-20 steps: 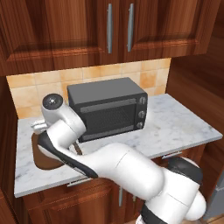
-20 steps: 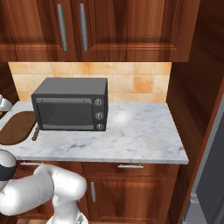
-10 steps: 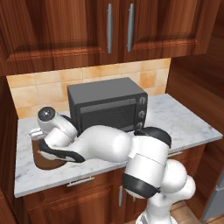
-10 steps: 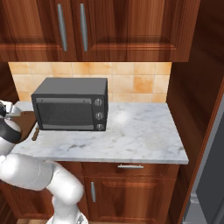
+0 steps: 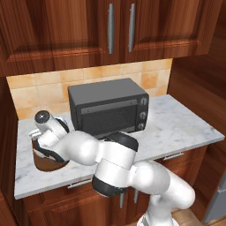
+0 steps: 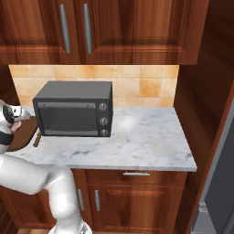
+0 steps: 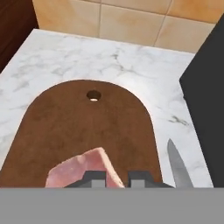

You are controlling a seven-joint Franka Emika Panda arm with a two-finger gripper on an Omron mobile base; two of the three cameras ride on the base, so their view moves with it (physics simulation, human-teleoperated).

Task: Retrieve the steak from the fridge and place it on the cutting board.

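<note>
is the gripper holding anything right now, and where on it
Yes, the steak. In the hand view the gripper sits at the near edge of the steak over the cutting board.

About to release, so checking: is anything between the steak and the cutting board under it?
Nothing visible. In the hand view the steak sits right at the gripper over bare cutting board; the knife lies off the board's edge on the counter.

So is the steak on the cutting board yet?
Not yet. The steak is held over the cutting board, between the fingers.
</note>
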